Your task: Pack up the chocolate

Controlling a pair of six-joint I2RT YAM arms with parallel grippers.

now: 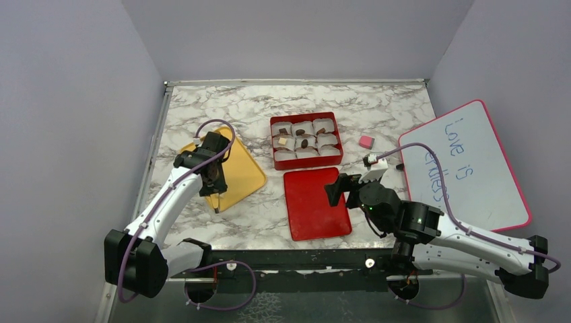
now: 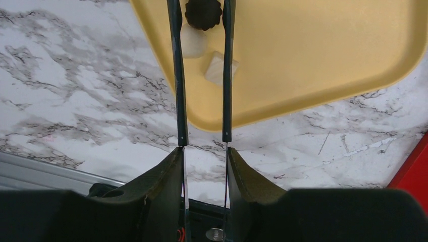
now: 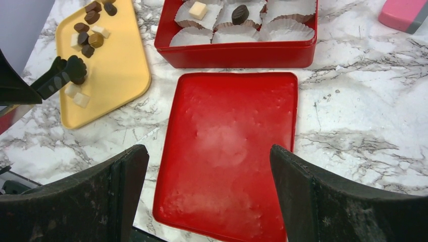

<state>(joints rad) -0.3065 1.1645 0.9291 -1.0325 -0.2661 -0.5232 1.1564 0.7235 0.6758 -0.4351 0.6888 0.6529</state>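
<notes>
The table (image 1: 377,108) is smooth, with a marble print and a faint sheen. Its edge rail (image 2: 45,169) looks like brushed metal. The tray (image 2: 313,55) is smooth yellow plastic with a satin finish. The box (image 3: 237,54) and lid (image 3: 227,146) are red and semi-glossy, the lid dulled by pale smears. The cups (image 3: 194,36) are pleated white paper. Dark chocolate (image 3: 239,14) has a soft shine; pale chocolate (image 3: 198,9) is matt. The left fingers (image 2: 177,75) are coarse and matt black. The right fingers (image 3: 323,201) are coarse, grainy black plastic. The whiteboard (image 1: 485,188) is glossy.
</notes>
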